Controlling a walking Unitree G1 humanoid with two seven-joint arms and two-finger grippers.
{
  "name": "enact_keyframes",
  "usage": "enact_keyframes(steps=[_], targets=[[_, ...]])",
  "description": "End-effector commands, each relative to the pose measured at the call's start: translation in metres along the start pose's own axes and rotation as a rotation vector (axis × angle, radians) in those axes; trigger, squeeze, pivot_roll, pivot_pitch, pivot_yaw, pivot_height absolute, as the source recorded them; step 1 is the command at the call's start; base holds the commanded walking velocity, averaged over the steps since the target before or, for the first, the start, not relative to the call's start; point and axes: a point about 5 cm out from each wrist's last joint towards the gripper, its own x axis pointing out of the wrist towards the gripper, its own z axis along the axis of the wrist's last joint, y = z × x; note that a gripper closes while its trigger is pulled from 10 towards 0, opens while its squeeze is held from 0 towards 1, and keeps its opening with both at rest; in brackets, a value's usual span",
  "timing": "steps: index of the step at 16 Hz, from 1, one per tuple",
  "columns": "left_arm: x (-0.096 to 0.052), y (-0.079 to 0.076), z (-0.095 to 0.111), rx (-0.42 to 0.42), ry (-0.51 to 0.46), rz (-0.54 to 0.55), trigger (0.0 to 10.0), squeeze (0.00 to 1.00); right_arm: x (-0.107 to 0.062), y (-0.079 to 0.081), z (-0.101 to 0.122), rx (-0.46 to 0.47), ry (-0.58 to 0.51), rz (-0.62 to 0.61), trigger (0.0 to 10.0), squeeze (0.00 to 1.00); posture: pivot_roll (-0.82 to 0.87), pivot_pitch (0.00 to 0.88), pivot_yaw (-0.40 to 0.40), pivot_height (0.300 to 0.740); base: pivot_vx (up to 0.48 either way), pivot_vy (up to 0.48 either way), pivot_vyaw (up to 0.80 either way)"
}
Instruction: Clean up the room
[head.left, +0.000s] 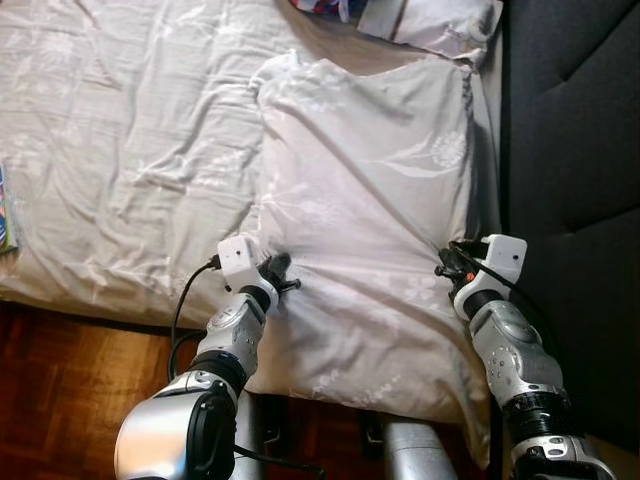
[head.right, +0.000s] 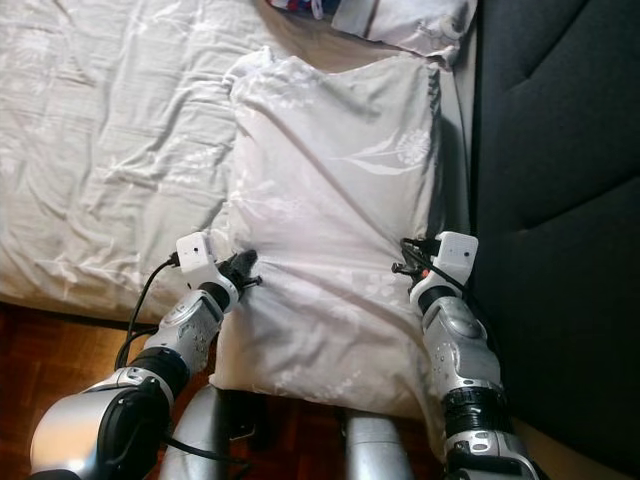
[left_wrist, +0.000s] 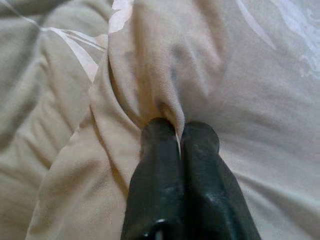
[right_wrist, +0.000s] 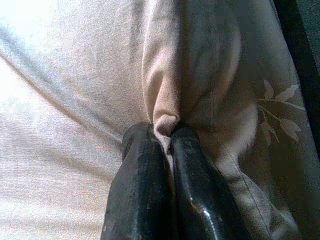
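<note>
A large white pillow (head.left: 370, 200) with a pale flower print lies lengthwise on the bed, its near end hanging over the bed's edge. My left gripper (head.left: 283, 274) is shut on a pinch of the pillow's left edge; its fingers (left_wrist: 165, 165) clamp a fold of the cloth (left_wrist: 160, 75). On the pillow's right edge my right gripper (head.left: 446, 262) is shut too, with a fold of fabric (right_wrist: 167, 122) squeezed between its fingers (right_wrist: 145, 170).
The bed's crumpled white duvet (head.left: 120, 150) spreads to the left. A dark padded headboard (head.left: 570, 150) stands along the right. A second pillow (head.left: 430, 25) and colourful cloth (head.left: 320, 6) lie at the far end. Wooden floor (head.left: 60, 380) is at the near left.
</note>
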Motion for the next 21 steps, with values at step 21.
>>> enact_keyframes(steps=[21], targets=[[0.002, -0.094, 0.168, -0.005, -0.718, -0.283, 0.0, 0.00, -0.033, -0.009, 0.152, -0.088, -0.723, -0.123, 0.0, 0.00, -0.15, 0.500, 0.034, 0.661, 0.000, 0.000, 0.00]])
